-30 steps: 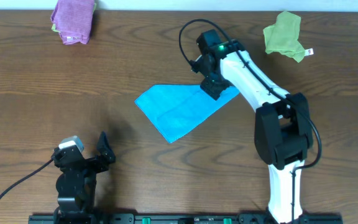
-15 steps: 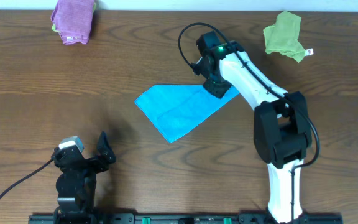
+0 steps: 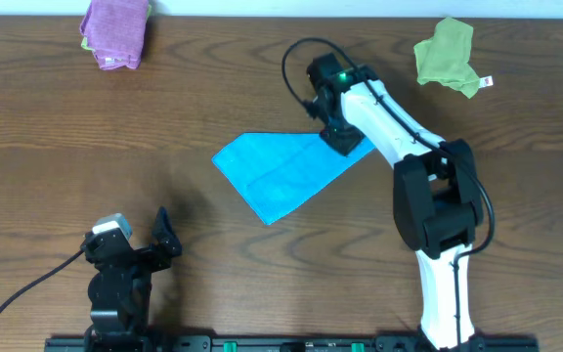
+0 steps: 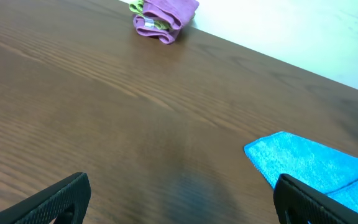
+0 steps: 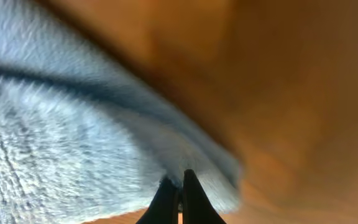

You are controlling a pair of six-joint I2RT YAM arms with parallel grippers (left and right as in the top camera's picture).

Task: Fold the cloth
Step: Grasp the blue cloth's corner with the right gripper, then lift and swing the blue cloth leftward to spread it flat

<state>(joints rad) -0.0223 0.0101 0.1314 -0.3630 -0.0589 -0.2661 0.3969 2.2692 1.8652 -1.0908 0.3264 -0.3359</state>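
Overhead: right arm extended, the right gripper (image 3: pixel 338 139) at the right corner of the cloth (image 3: pixel 277 176), which lay flat mid-way across the table (image 3: pixel 57 147); left arm tucked at the front edge. Left wrist: the left gripper (image 4: pixel 182 190) gaped wide, empty. Right wrist alone revealed fingers (image 5: pixel 165 200) pinched on the cloth's fuzzy edge.

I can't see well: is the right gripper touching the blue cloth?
Touching. Right wrist view shows the right gripper pinched shut on the blue cloth.
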